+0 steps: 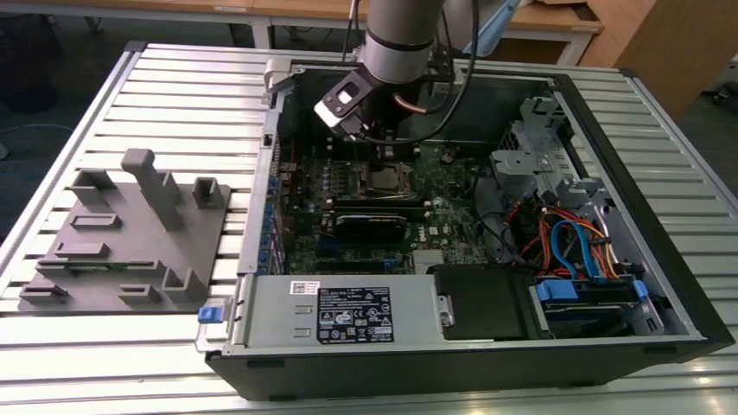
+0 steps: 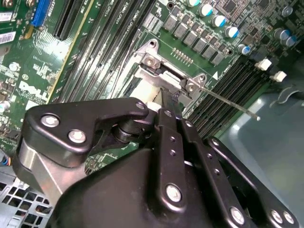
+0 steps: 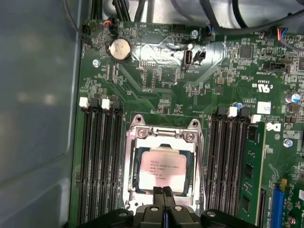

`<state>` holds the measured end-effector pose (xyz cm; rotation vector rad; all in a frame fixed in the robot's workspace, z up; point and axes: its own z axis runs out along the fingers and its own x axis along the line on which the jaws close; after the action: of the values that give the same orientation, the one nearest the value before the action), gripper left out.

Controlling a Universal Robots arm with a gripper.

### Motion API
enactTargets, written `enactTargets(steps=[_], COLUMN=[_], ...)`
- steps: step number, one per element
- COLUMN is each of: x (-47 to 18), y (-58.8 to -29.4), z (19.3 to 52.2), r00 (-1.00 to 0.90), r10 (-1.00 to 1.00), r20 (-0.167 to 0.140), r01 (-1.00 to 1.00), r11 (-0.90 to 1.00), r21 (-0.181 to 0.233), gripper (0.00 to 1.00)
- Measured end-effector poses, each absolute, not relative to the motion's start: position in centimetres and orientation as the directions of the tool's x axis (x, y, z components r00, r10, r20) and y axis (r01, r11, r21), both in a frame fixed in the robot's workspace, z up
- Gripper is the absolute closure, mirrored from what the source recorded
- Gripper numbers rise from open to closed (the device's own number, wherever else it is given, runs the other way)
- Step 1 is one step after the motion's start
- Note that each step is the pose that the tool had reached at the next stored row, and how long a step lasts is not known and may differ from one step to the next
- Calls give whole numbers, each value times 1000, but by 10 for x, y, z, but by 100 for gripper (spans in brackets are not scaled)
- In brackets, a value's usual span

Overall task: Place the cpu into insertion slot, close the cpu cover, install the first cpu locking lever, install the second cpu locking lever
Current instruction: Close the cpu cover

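the gripper is seen with its fingers pressed together, nothing held. just beyond the tips the cpu is seated in the insertion slot, framed by the lowered cpu cover. cover closing is judged in hand. a locking lever is left unlatched, so a precise hook is called for.

The circuit board is green, the cpu pale silver-tan, the cpu cover shiny silver, the hand black, the bench ribbed grey, and the cables at the exterior view's right blue and orange.
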<state>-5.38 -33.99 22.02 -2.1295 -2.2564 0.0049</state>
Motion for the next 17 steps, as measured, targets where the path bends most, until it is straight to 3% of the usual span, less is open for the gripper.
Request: enactTargets(steps=[17], x=[-58], y=[-340], z=[206], r00=[-57], r10=[998], r20=[26], r01=[998], r11=[58], r21=[-29], gripper=[90])
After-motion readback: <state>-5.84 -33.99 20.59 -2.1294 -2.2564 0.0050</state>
